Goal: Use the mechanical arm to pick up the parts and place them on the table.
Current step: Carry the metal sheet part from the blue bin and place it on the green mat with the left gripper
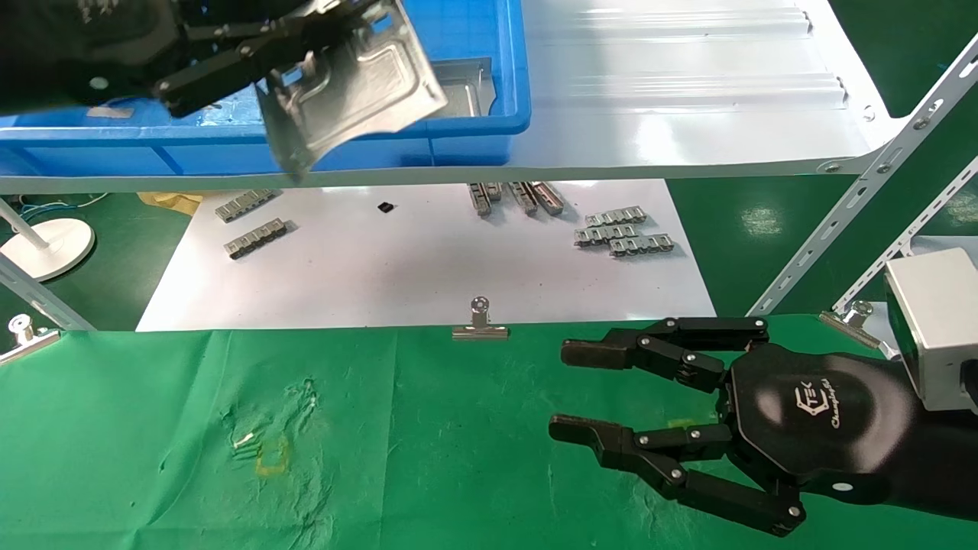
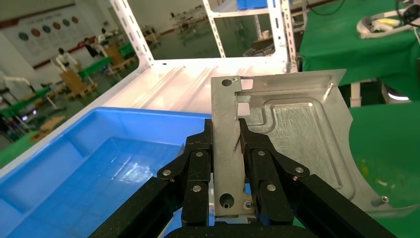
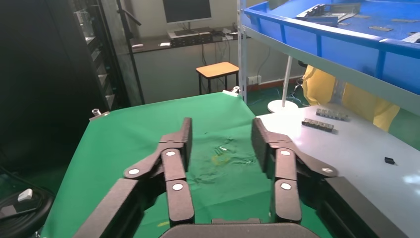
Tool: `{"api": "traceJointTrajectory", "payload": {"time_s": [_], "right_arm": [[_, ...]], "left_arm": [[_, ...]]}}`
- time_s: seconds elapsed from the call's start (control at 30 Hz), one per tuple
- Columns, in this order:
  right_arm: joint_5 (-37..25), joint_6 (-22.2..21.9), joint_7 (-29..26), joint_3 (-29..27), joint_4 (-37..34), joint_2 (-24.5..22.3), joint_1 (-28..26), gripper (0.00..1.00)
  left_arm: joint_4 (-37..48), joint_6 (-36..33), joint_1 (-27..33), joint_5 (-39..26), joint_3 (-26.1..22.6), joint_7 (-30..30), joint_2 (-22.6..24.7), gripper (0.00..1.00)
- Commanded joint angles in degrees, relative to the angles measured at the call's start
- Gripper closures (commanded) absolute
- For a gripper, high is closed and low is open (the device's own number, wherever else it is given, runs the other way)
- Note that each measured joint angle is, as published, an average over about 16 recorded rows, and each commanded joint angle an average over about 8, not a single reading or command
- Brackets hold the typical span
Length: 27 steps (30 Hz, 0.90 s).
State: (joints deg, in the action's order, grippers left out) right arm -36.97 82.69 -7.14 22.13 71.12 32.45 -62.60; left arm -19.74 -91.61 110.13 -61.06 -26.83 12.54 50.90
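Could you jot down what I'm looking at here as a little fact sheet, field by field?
Left gripper: shut on a silver part, held up in the air over the blue bin
Right gripper: open, empty, above the green table
Blue bin: sits on the white shelf
White sheet: carries small grey link strips
Binder clip: at the table's far edge

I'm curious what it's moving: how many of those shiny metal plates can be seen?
2. One plate is pinched in the left hand's fingers above the blue bin; another plate lies inside that bin. More may be hidden behind the hand.
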Motion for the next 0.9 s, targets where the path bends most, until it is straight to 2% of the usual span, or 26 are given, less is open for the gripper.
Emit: {"api": "traceJointTrajectory", "payload": {"time_s": [0.03,0.2,0.33,0.63,0.9], "right_arm": [[0.0,0.0,0.0,0.0,0.0,0.0,0.0,0.00],[0.0,0.0,0.0,0.0,0.0,0.0,0.0,0.00],[0.0,0.0,0.0,0.0,0.0,0.0,0.0,0.00],[0.0,0.0,0.0,0.0,0.0,0.0,0.0,0.00],[0.0,0.0,0.0,0.0,0.0,0.0,0.0,0.00]], "left_arm": [[-3.2,-0.7,-2.0,1.9,-0.2,0.6,-1.4,1.00],[-16.8,-0.3,-10.6,11.5,-2.9,0.3,-8.6,1.00],[-21.1,0.2,-15.1,14.1,-5.8,4.3,-12.7,1.00],[-16.7,0.5,-21.6,7.4,-15.0,23.2,-15.7,1.00],[-6.7,1.5,-19.9,2.0,-20.0,32.6,-12.3,1.00]]}}
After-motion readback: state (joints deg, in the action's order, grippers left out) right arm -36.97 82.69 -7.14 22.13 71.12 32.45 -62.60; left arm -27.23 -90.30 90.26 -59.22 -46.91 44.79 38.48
